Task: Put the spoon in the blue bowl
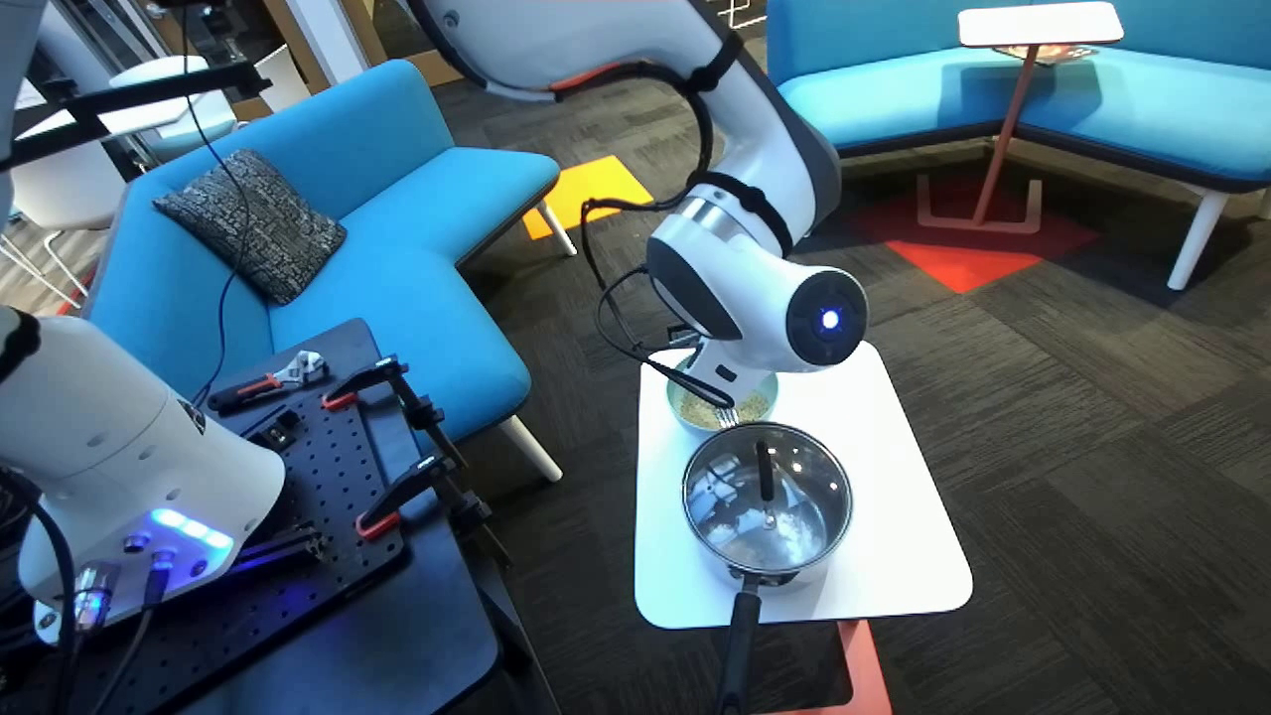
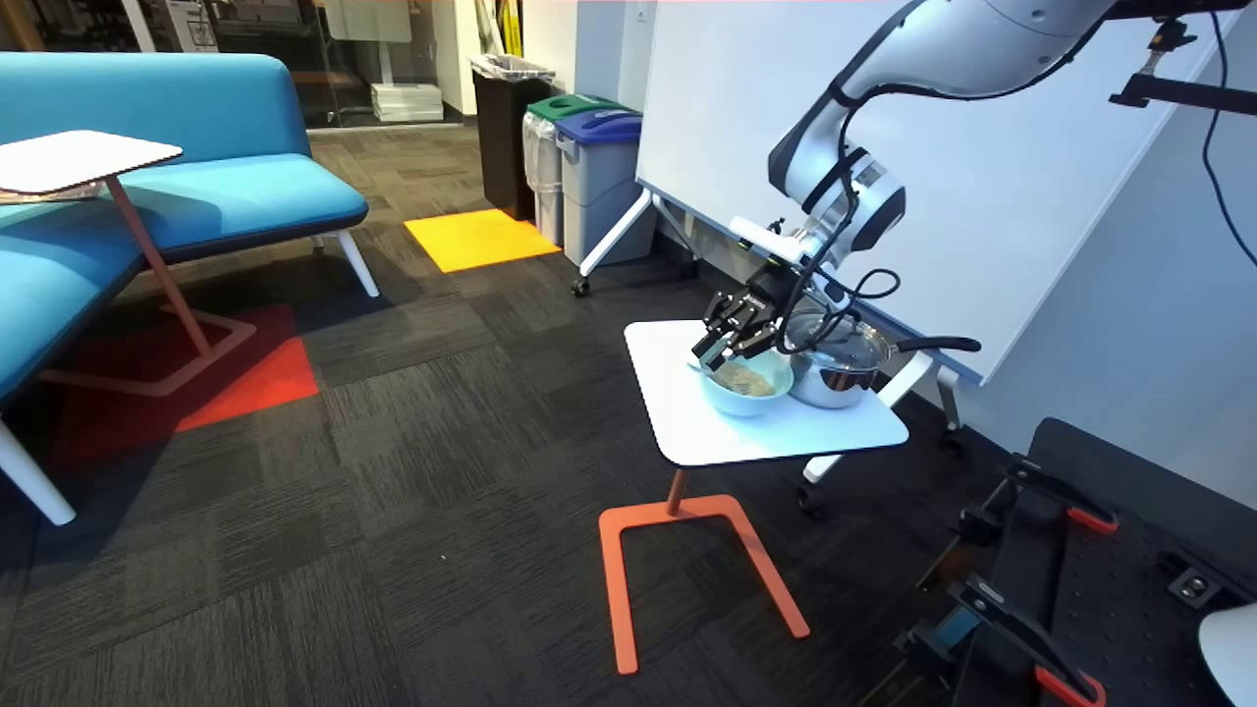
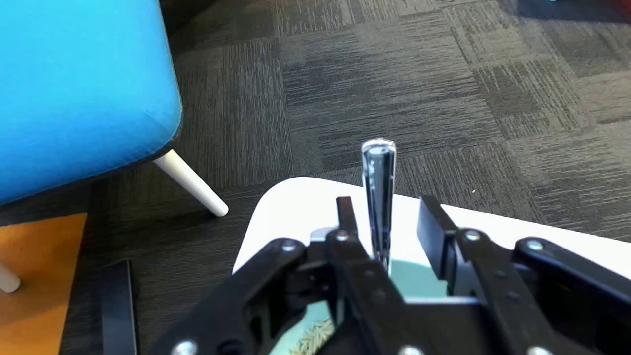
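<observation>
The blue bowl is pale blue-green with a yellowish grainy filling. It stands on the small white table in both exterior views, and part shows in the wrist view. A shiny metal utensil handle, taken as the spoon, rises between my fingers in the wrist view. A metal end with slot-like lines shows at the bowl's rim near the pot. My gripper is open around the handle, with a visible gap to the right finger. In an exterior view the gripper is low over the bowl.
A steel pot with a glass lid and dark handle stands close beside the bowl; it also shows in an exterior view. The white table's edge lies just beyond the bowl. A blue sofa stands nearby.
</observation>
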`<action>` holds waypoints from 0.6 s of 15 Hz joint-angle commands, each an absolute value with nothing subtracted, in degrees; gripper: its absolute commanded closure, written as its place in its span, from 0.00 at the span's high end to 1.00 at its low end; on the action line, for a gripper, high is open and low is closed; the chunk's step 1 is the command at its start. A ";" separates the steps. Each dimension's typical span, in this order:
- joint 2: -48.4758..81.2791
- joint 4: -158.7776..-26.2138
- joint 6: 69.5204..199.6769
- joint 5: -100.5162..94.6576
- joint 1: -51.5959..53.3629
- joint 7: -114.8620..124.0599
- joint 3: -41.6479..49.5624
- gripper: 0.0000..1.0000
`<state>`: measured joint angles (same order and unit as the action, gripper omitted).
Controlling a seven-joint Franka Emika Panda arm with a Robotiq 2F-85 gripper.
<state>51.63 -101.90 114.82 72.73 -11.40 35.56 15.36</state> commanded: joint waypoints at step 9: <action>38.43 -110.56 115.76 55.60 -8.73 45.00 19.35 1.00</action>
